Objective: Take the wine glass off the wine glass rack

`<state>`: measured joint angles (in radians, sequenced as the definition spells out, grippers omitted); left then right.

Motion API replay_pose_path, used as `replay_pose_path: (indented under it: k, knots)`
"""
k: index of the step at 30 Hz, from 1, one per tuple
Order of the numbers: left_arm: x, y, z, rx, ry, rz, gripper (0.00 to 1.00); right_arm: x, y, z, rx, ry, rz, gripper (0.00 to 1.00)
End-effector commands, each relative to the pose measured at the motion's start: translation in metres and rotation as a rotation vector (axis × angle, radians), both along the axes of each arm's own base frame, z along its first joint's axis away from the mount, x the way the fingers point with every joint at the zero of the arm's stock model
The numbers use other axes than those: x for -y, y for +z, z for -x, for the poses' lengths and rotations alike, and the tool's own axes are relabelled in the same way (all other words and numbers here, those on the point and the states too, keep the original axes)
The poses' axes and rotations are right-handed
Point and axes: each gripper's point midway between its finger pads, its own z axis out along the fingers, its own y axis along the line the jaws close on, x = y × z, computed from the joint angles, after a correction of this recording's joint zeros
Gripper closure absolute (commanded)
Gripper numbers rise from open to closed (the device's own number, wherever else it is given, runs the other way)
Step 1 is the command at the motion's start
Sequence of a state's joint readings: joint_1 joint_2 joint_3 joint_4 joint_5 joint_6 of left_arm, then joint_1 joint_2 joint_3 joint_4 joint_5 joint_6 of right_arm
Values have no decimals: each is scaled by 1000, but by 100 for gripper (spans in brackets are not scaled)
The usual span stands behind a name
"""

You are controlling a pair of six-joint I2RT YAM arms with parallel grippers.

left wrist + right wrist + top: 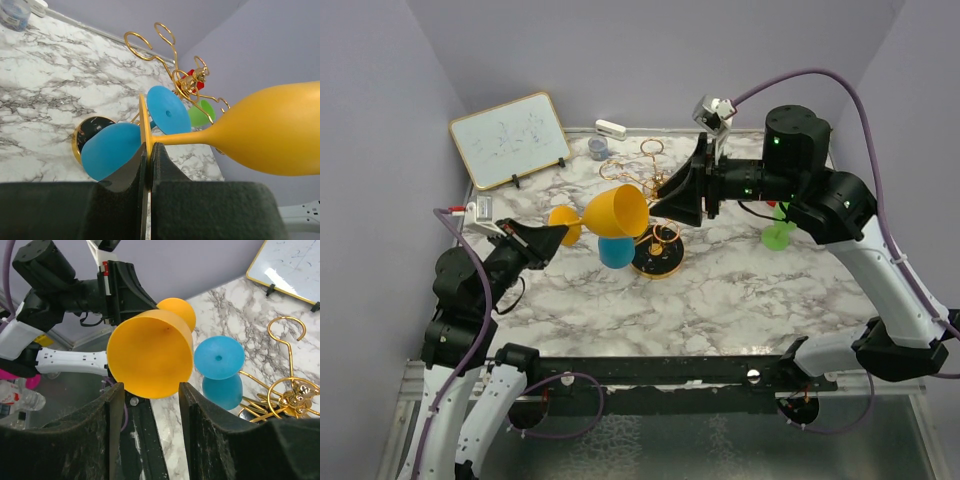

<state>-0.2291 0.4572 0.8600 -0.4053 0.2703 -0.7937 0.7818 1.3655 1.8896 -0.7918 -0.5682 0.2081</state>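
— Checking blind spots first: what is hiding from us?

— The left gripper (149, 152) is filling the bottom of its own wrist view, so the table (750, 290) beneath it is going unseen there. The yellow wine glass (270, 132) is running off the right edge of that view, with its rim cut off. From above, the right arm (850, 215) is covering part of a green glass (778, 236). The wire loops of the wine glass rack (660, 262) are reading thin and hard to trace against the marble.

— Left gripper, how is it sitting?

— Its fingers are pinching almost together, clamping the thin foot disc of the yellow wine glass edge-on. The glass is lying level in the air with its bowl pointing toward the right arm, just left of the rack's post and above the table. Whether its stem is brushing a wire, I am not managing to tell.

— And the right gripper (150, 388)?

— Its fingers are standing wide apart, flanking the bowl's open mouth and gripping nothing. Contact with the rim is not showing either way.

— Anything else hanging about?

— A blue glass (615, 252) is sitting tilted by the rack's black base, its foot disc facing the right wrist camera. What is carrying it is not showing. A whiteboard (510, 140) is leaning at the back left.
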Motion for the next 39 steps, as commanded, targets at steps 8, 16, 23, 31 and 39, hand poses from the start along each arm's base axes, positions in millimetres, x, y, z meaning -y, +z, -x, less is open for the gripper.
replay_pose_path:
  k: [8, 16, 23, 31, 39]
  knots:
    - [8, 42, 5, 118, -57, 21, 100, -6, 1, -18, 9, -67, -9, 53]
    - [9, 40, 4, 110, -61, 27, 100, -15, 3, -20, -2, -40, -29, 53]
    - [11, 41, 0, 105, -66, 30, 100, -26, -3, -26, -37, -28, -22, 56]
    - [10, 38, -1, 98, -63, 24, 100, -36, -7, -35, -63, -31, -21, 81]
    - [6, 27, -4, 60, -33, 7, 59, -22, -2, -46, -40, -151, -39, 99]
